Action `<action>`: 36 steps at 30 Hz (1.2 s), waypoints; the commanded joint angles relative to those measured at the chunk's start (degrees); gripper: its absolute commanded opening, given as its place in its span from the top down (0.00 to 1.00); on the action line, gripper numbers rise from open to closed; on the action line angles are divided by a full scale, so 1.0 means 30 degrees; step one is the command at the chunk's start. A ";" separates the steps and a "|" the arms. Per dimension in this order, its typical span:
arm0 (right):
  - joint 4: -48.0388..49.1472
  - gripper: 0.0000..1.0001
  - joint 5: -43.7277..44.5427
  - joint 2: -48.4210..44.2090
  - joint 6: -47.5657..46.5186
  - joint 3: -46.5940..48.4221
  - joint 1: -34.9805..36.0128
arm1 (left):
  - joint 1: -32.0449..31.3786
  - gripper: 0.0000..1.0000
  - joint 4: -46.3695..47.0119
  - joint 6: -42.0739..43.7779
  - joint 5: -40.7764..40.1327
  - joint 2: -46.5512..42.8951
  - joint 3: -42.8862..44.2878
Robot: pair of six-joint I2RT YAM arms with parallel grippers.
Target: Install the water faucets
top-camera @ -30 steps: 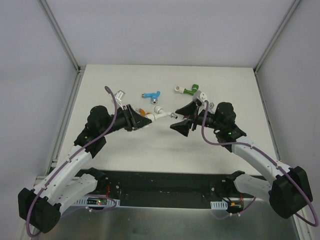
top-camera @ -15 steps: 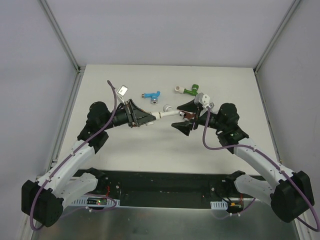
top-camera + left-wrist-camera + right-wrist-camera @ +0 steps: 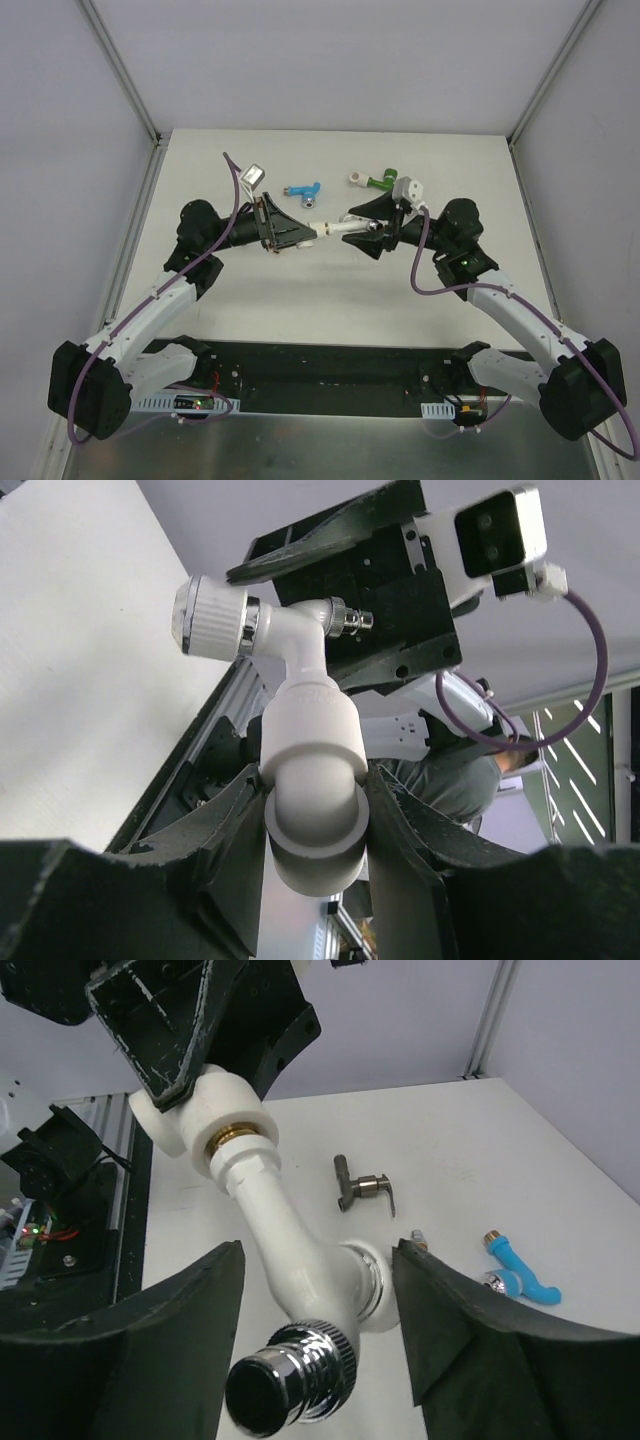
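My left gripper is shut on a short white pipe fitting, held above the table. A white faucet sticks out of that fitting by its brass thread, its chrome end toward the right wrist camera. My right gripper is open, with a finger on each side of the white faucet's body. A blue faucet and a green faucet lie on the table at the back. A brown faucet lies on the table beneath. The grey faucet lies on the table too.
The white table is bounded by grey walls and metal frame posts. In the right wrist view the blue faucet and a small orange-tipped piece lie to the right on the table.
Both grippers have risen and closed in on each other. The white faucet on the fitting now lies level between them, and the right gripper's fingers have moved around it.
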 commanded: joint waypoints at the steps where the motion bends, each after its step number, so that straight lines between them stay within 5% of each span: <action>1: 0.1217 0.44 -0.2119 0.0702 0.2139 0.1349 0.0108 | 0.0129 1.00 0.3401 0.0515 0.0949 -0.0464 0.0761; 3: 0.1333 0.61 -0.2501 0.1024 0.3836 0.1759 0.0137 | 0.0129 1.00 0.2791 0.2909 0.1006 -0.1078 0.0877; 6: 0.1598 0.85 -0.2797 0.1494 0.7671 0.2374 0.0137 | 0.0129 1.00 -0.2730 0.9667 0.0978 -0.2424 0.2075; 8: 0.1482 0.92 -0.1806 0.1612 1.0945 0.2639 0.0021 | 0.0100 1.00 -0.5672 1.4009 0.0396 -0.3478 0.2285; 12: -0.0794 0.96 0.0278 0.2079 1.7104 0.3573 -0.0565 | -0.0018 1.00 -0.6851 2.0779 -0.2385 -0.6143 0.1086; 16: -0.7618 0.88 -0.0333 0.3396 1.7789 0.6354 -0.0654 | -0.0135 1.00 -0.7348 2.6640 -0.3388 -0.7086 0.0380; 20: -0.8216 0.83 0.0276 0.3838 1.9223 0.6303 -0.0712 | -0.0602 1.00 -0.8813 3.1098 -0.3706 -0.7029 0.0381; 26: -0.9594 0.68 0.1334 0.4395 1.8787 0.6625 -0.0683 | -0.1892 1.00 -0.8845 3.2809 -0.5701 -0.6268 -0.0556; 32: -0.9359 0.28 0.2767 0.3197 1.5042 0.5718 -0.0858 | -0.1922 1.00 -0.5861 2.7223 -0.8100 -0.5828 -0.1436; 36: -0.9680 0.19 0.4028 0.1996 1.3021 0.5131 -0.1386 | -0.1893 1.00 -0.6558 2.3760 -1.0209 -0.5593 -0.0500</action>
